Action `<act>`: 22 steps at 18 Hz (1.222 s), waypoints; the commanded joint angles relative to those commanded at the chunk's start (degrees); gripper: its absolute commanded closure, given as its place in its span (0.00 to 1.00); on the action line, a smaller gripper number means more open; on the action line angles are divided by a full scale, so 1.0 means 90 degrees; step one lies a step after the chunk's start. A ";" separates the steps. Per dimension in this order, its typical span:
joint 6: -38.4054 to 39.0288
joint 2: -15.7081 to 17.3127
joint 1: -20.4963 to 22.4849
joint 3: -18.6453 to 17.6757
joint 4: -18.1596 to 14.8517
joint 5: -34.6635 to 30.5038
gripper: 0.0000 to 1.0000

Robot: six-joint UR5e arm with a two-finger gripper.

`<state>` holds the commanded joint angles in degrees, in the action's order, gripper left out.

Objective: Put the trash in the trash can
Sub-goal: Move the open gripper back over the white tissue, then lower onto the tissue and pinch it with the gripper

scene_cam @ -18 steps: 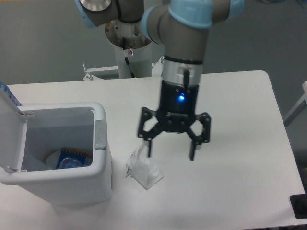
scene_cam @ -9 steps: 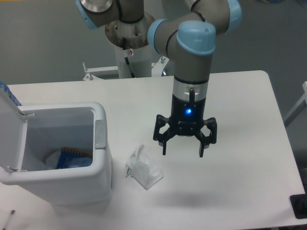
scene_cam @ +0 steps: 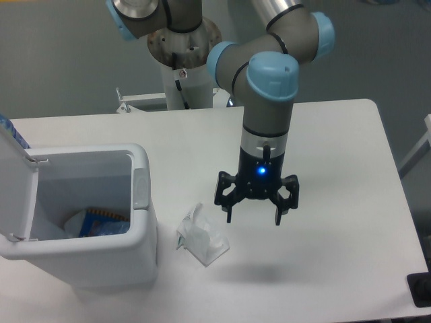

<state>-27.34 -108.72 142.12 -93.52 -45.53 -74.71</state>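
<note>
From the fixed camera, the crumpled white translucent wrapper (scene_cam: 200,237) lies on the white tabletop (scene_cam: 337,155), just beside the front right corner of the trash can (scene_cam: 81,222). It sits below and to the left of the gripper (scene_cam: 252,219) in the picture, near it but clear of the fingers (scene_cam: 228,211), which are spread wide and hold nothing. The wrapper's long axis appears to run diagonally, from a thin peak at its upper left down to a broader fold at its lower right. My reading is that the coming move turns on this offset: the gripper needs to shift left and toward the camera before it descends, so the spread fingers straddle the wrapper across its narrower width.

The arm reaches out from its base at the top of the picture, its wrist pointing down at a tilt and a blue light glowing on the gripper body. A soft shadow on the tabletop below suggests the gripper hangs above the surface, not touching it.

The trash can stands with its flip lid open to the left. Inside, a blue and orange printed packet (scene_cam: 101,222) is visible. The crushed bottle cannot be made out in this view
</note>
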 joint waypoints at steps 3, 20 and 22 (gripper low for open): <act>0.0341 -0.0146 -0.0068 0.0000 0.0000 -0.0009 0.00; 0.1368 -0.1094 -0.0703 -0.0410 0.0000 -0.0224 0.00; 0.1426 -0.1123 -0.0771 -0.0449 0.0000 -0.0234 0.00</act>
<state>-14.50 -118.83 135.18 -97.56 -45.53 -76.82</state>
